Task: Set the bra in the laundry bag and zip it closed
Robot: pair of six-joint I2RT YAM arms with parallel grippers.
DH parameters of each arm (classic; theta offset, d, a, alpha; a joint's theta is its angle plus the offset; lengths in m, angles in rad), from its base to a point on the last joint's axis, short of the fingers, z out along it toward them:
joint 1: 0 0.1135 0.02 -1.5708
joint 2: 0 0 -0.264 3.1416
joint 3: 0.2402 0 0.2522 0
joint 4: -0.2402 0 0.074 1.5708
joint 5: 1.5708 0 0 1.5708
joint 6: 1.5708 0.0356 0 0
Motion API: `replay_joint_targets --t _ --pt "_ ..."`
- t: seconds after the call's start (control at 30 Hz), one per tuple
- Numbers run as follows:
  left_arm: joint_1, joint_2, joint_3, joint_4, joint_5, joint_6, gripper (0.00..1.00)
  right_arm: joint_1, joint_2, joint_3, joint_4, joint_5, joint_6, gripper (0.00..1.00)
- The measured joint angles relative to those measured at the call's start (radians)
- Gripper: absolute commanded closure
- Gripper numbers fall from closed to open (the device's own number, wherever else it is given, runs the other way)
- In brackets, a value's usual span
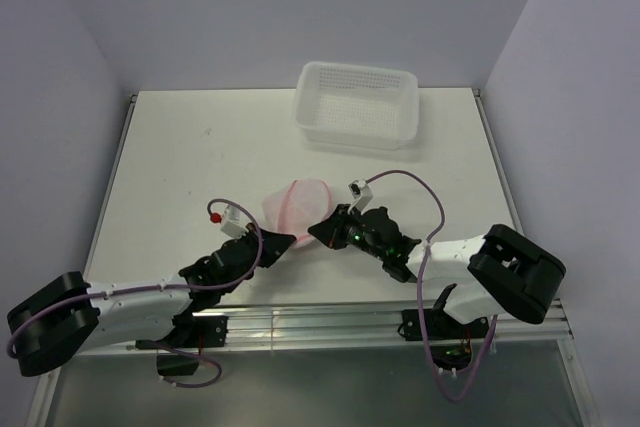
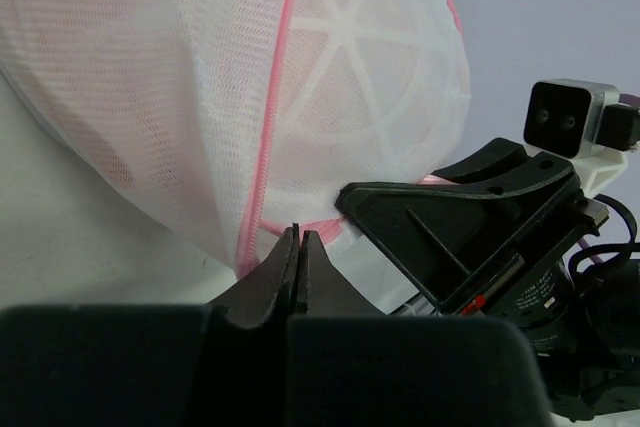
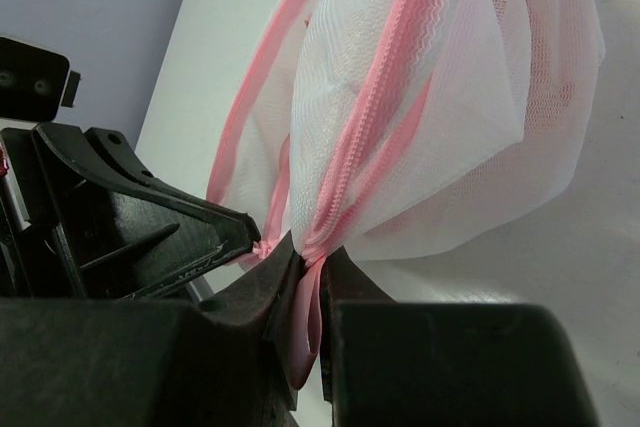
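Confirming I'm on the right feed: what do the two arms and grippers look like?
The left arm and right arm have white links, bulky black joints and a looping lilac cable each. The left gripper and right gripper are black with tapered fingers, each topped by a small white camera box.

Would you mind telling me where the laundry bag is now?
In the top view, the laundry bag sits front-centre on the table, pinched at its pink rim between the left gripper and right gripper, the white basket farther back.
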Motion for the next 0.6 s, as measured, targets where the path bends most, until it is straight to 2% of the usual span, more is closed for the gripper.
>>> replay_joint_targets --t 0.33,0.6 --pt "0.01 -0.046 0.011 -0.042 0.017 0.094 1.0 -0.06 -0.056 0.004 -0.065 -0.083 -0.018 1.0" --pt "0.114 -0.152 0.037 -0.15 0.063 0.235 1.0 -0.172 -0.111 0.096 -0.256 -0.214 -0.128 1.0"
